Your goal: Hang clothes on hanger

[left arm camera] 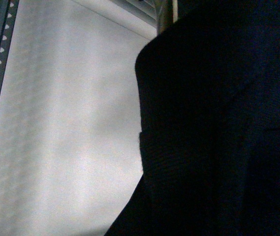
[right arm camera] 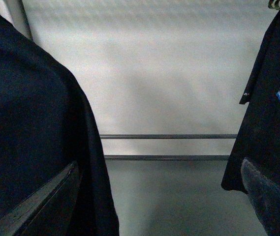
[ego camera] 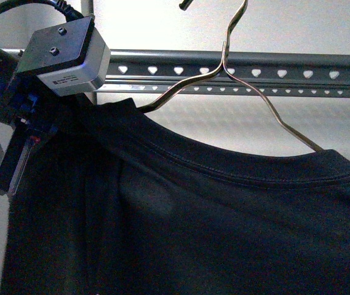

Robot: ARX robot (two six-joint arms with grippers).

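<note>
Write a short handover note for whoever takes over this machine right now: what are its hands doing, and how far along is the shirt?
Left gripper: against the shoulder of the black T-shirt. Cloth hides its fingers, so the grip is unclear.
Right gripper: fingers open, nothing between them.
Done: the T-shirt is on a wire hanger, with the wire arms inside the collar.
Unclear: the hook rises past the grey rack rail and out of view, so I cannot tell if it is hooked.
Left: probably confirm it hangs, then let go.
</note>
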